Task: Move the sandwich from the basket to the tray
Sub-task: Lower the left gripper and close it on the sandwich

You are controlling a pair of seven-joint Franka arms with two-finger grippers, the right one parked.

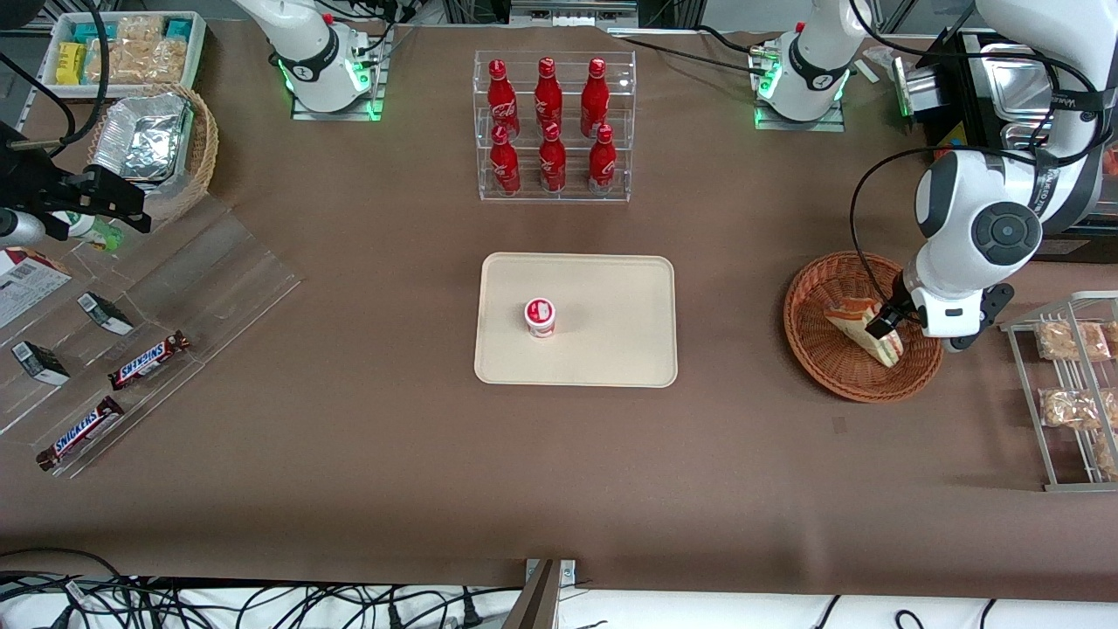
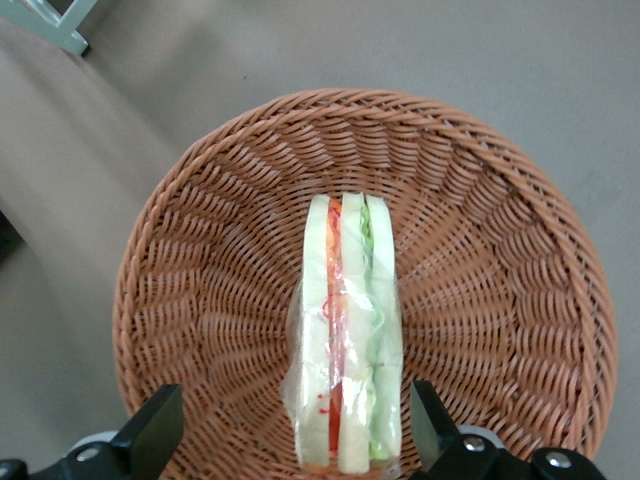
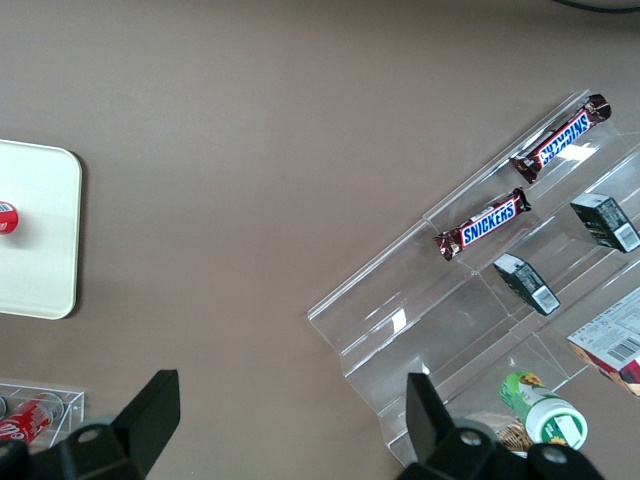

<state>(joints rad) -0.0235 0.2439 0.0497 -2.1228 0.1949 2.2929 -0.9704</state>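
The sandwich (image 1: 860, 328) (image 2: 350, 340), a clear-wrapped wedge with white bread and red and green filling, stands on edge in the round reddish-brown wicker basket (image 1: 817, 349) (image 2: 200, 300) toward the working arm's end of the table. My left gripper (image 1: 884, 325) (image 2: 295, 410) is still above and to one side of it, and open. The fingers are still above and short of the sandwich, not on either side of it. The cream tray (image 1: 611, 288) (image 3: 35, 230) lies mid-table with a small red-and-white cup (image 1: 540, 316) on it.
A clear rack of red bottles (image 1: 553, 127) stands farther from the front camera than the tray. A wire rack with snack packs (image 1: 1070, 393) is beside the basket. Toward the parked arm's end are an acrylic stand with Snickers bars (image 1: 131, 349) and a tan basket of foil packs (image 1: 153, 148).
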